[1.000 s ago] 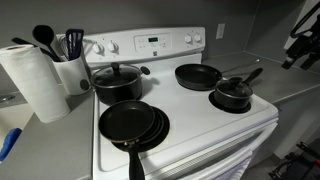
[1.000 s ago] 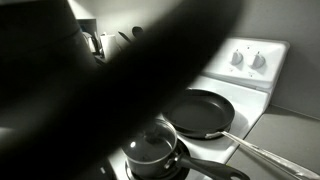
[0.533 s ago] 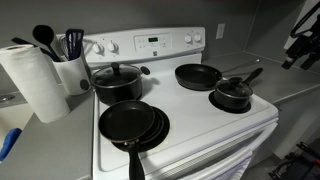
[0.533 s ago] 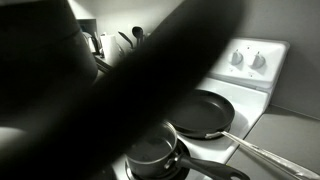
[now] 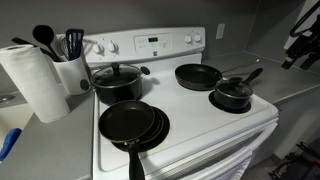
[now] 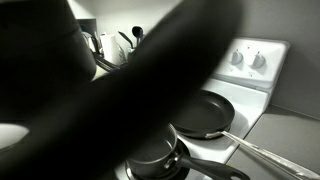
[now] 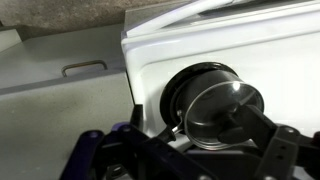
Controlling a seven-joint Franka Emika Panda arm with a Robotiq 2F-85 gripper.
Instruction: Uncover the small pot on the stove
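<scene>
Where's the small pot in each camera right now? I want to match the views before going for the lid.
Exterior view: small pot at the picture's right, on a front burner of the stove.
Exterior view: small pot at bottom centre, partly behind the dark blurred arm.
Wrist view: small pot right of centre, shiny lid on.
Shared landmark: the stove's white top.

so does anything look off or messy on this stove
Nothing is spilled or broken. The one oddity is a frying pan, which sits slightly offset on a front burner of the stove. The small pot sits squarely on its burner with its lid on.
</scene>
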